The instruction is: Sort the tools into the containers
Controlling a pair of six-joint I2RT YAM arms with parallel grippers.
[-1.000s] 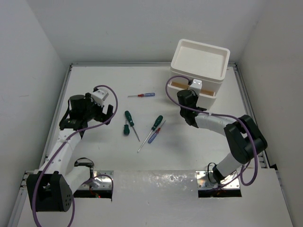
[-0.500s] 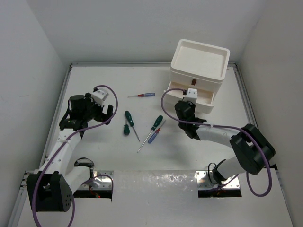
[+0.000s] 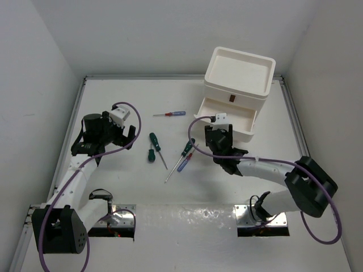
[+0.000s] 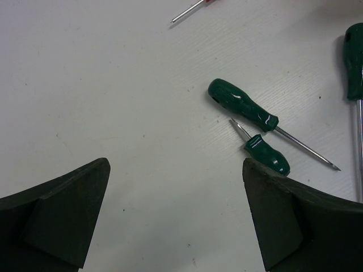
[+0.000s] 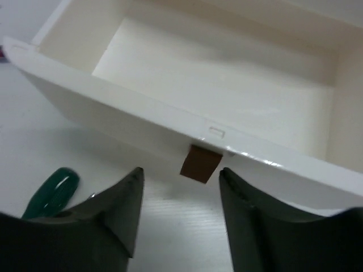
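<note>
The white containers (image 3: pixel 240 73) stand at the back right, a drawer stack with a rimmed top. Its lowest drawer (image 3: pixel 233 118) is pulled out and shows nothing inside (image 5: pixel 215 85). My right gripper (image 3: pixel 220 135) sits at the drawer front, open; its fingertips (image 5: pixel 180 173) flank the brown tab (image 5: pixel 200 163) without touching it. One green handle (image 5: pixel 54 192) lies beside it. The tools lie mid-table: a long green screwdriver (image 3: pixel 154 141), a stubby green one (image 3: pixel 151 155), another long green one (image 3: pixel 187 147), a blue-and-red one (image 3: pixel 184 162) and a second thin one (image 3: pixel 170 114). My left gripper (image 3: pixel 131 137) hovers open (image 4: pixel 176 164), left of the green screwdrivers (image 4: pixel 244 106).
White walls close in the table on the left, back and right. A raised rail (image 3: pixel 142 77) runs along the table's edges. The arm bases and metal mounting plates (image 3: pixel 261 218) sit at the near edge. Purple cables loop over both arms.
The right gripper drew the lowest drawer out toward the near left, then opened and let go of the brown tab. The left arm has not moved.
</note>
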